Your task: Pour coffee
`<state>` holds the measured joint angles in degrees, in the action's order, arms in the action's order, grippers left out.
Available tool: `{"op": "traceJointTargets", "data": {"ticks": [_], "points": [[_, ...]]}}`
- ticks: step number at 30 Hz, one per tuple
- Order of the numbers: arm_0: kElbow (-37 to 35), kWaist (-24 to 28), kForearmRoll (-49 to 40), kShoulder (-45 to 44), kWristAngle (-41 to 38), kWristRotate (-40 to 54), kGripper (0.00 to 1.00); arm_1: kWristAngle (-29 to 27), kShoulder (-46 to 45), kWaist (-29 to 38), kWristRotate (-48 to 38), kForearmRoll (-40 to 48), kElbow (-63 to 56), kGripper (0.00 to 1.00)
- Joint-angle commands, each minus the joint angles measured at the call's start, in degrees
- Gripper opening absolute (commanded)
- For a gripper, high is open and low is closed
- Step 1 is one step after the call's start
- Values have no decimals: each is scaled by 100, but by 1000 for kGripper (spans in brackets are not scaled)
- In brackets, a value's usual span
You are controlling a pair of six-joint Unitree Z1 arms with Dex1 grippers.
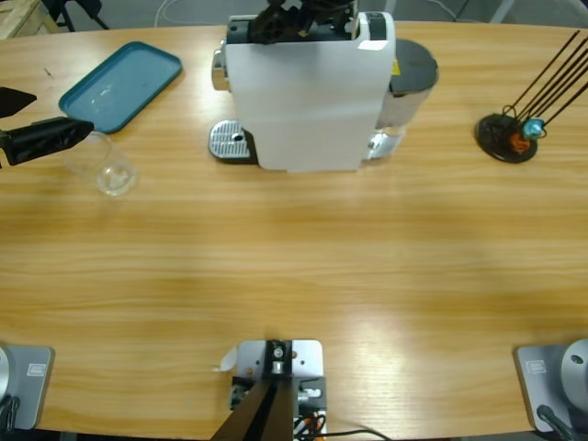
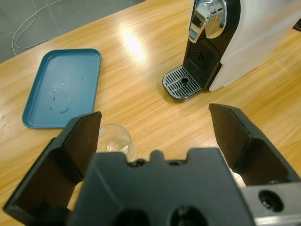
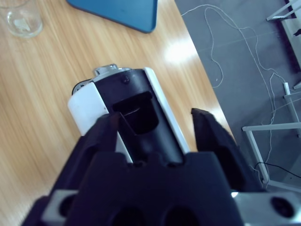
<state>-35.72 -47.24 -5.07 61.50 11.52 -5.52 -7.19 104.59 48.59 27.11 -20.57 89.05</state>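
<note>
Left wrist view shows us no coffee yet: the clear glass (image 2: pixel 117 140) sits empty on the table (image 2: pixel 155 117), just past our left gripper (image 2: pixel 155 141), whose jaws stand wide apart around nothing, seemingly lined up to grasp it. It stands well apart from the drip grate (image 2: pixel 181 82) of the coffee machine (image 2: pixel 235 42), beside the blue tray (image 2: pixel 63 87). Our right gripper (image 3: pixel 155 129) hovers over the machine's top slot (image 3: pixel 136 113), jaws apart, likely tending the lid.

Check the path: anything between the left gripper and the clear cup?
Nothing visible. The left gripper, jaws open, hovers higher than the clear cup. The blue tray lies off to one side, and the coffee machine stands farther along the table.
</note>
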Motion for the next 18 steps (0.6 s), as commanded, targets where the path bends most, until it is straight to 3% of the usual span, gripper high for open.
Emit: {"op": "traceJointTargets", "data": {"ticks": [1,3,5,7,11,18], "points": [[119,-4,-3,161,-15,-54,1000,266,-536,474,-1240,-393,-33,0],[123,-4,-3,157,-27,-54,1000,21,-731,618,-1806,-481,-210,0],[138,-4,-5,148,-27,-54,1000,-729,-919,796,-2312,-460,-483,0],[153,-4,-12,127,-31,-54,1000,-838,-1107,810,-2889,-604,-731,0],[93,-4,-12,140,-36,-54,1000,-1492,-1638,810,-4826,-1080,-1369,0],[73,-4,-12,154,-61,-54,1000,-2476,-2369,766,-6375,-730,-2033,0]]}}
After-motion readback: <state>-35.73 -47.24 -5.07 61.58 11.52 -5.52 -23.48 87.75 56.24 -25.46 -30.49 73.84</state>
